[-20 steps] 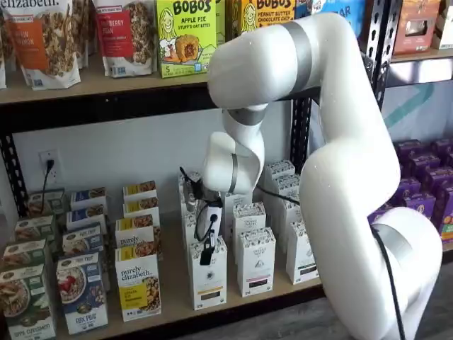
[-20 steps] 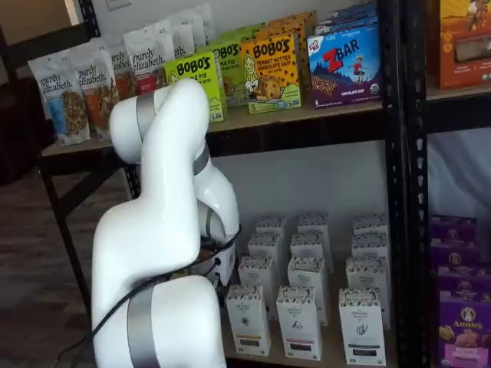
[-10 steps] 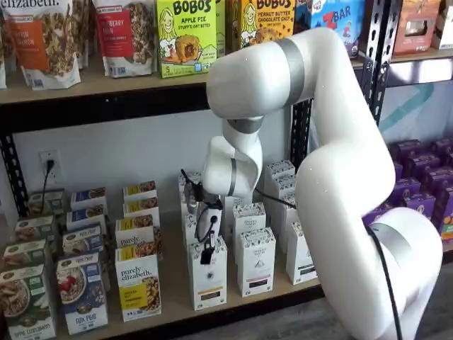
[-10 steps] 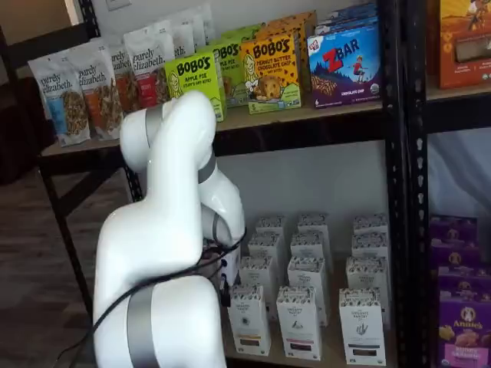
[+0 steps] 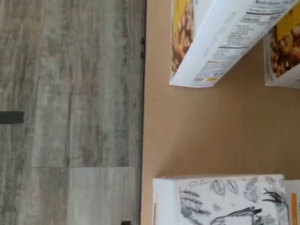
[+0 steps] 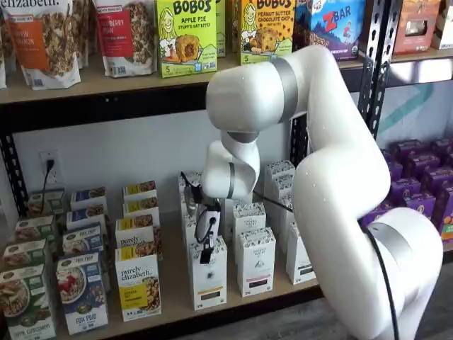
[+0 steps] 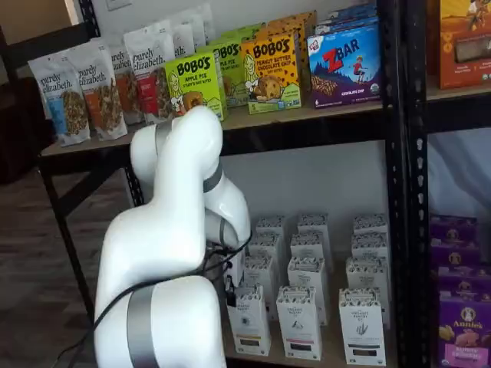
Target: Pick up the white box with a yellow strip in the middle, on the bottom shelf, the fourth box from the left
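Observation:
The white box (image 6: 209, 280) stands at the front of the bottom shelf (image 6: 173, 301), with a speckled top and a yellow-orange band low on its front. It also shows in a shelf view (image 7: 248, 322) and in the wrist view (image 5: 220, 201), where its leaf-sketched top sits near the shelf's front edge. My gripper (image 6: 206, 252) hangs just above the box's top with its black fingers seen side-on, so I cannot tell whether they are open. The arm hides the gripper in the other shelf view.
Purely elizabeth granola boxes (image 6: 138, 283) stand left of the white box, and one shows in the wrist view (image 5: 211, 42). White cartons with dark bands (image 6: 256, 263) stand to its right. Purple boxes (image 6: 425, 191) fill the rack at right. Grey wood floor (image 5: 70, 93) lies beyond the shelf edge.
The arm's upper links have swung a little to the left and down. The gripper has stayed just above the white box, shifting only slightly.

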`<state>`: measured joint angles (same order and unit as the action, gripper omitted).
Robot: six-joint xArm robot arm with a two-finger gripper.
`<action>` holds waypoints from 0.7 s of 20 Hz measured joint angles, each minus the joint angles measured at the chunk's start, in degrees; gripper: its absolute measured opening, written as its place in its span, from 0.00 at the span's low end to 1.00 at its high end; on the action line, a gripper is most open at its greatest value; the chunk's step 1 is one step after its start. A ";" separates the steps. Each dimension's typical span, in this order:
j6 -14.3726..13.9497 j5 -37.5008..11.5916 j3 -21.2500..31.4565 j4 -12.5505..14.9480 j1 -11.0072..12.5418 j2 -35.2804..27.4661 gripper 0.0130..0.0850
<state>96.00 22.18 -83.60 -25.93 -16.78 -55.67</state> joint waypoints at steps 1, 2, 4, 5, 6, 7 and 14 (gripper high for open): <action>-0.07 -0.01 -0.61 0.14 0.07 -0.54 1.00; -0.15 -0.12 -1.26 0.30 0.14 -1.12 1.00; -0.10 0.02 -2.61 0.39 0.33 -2.25 1.00; -0.16 -0.02 -3.19 0.58 0.44 -2.76 1.00; -0.44 -0.09 -3.82 0.99 0.55 -3.32 1.00; -0.88 0.12 -4.50 1.62 0.71 -3.84 1.00; -5.69 4.05 -9.05 7.99 1.81 -7.05 1.00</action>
<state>90.31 26.24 -92.65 -17.95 -14.98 -62.72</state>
